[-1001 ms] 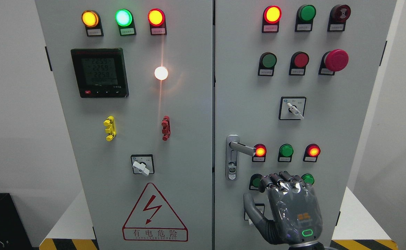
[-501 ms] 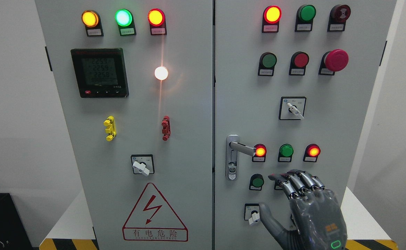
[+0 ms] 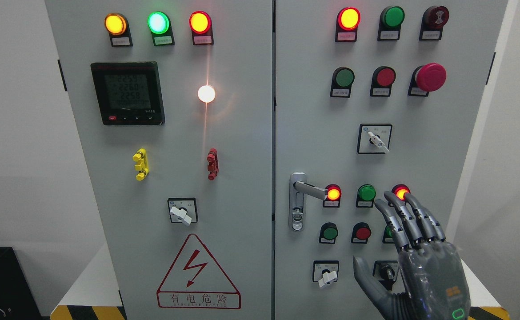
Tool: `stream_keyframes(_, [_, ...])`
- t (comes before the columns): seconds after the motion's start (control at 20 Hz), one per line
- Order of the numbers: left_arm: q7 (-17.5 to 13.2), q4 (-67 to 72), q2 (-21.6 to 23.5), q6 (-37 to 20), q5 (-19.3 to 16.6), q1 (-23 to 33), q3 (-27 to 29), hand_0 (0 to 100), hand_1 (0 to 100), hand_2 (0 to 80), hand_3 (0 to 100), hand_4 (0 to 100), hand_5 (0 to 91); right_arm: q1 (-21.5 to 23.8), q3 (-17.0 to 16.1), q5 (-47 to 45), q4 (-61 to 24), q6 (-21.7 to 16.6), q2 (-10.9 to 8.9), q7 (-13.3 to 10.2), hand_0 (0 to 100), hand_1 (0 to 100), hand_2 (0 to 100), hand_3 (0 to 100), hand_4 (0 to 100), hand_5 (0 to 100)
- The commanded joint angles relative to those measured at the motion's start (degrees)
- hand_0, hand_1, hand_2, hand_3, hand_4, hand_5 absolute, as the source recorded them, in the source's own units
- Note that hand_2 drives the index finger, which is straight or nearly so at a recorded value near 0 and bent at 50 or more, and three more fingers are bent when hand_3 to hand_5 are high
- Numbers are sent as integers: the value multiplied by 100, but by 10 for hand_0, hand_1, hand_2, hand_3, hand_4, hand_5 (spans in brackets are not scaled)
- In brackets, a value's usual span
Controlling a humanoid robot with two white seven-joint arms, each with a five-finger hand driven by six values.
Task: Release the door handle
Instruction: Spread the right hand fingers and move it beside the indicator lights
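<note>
Right hand, fingers spread and empty, hangs well right of and below the door handle.

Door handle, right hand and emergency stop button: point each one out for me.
door handle (image 3: 310, 190), head view, middle of the silver lever
right hand (image 3: 424, 262), head view, back of the palm
emergency stop button (image 3: 431, 77), head view, red mushroom cap

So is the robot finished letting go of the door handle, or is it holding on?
Done: the right hand is off the door handle, well to its right, with fingers spread and holding nothing. The handle sticks out sideways on the right door, untouched. In hand: the hand hangs in front of the lower buttons. Left: nothing that shows for the letting go. The left hand is out of view.
</note>
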Motion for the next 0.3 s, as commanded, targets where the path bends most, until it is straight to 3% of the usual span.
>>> stream_keyframes(0.0, [-5,6,0,-1,0,0,0,120,556,0,0,0,0,80,-139,-123,-179,-7,9,-66,487,225,54,64,45,55])
stream_keyframes(0.25, [-5,6,0,-1,0,0,0,120,556,0,0,0,0,204,-51,-123,-250,2,9,-66,476,231,66,79,63,68])
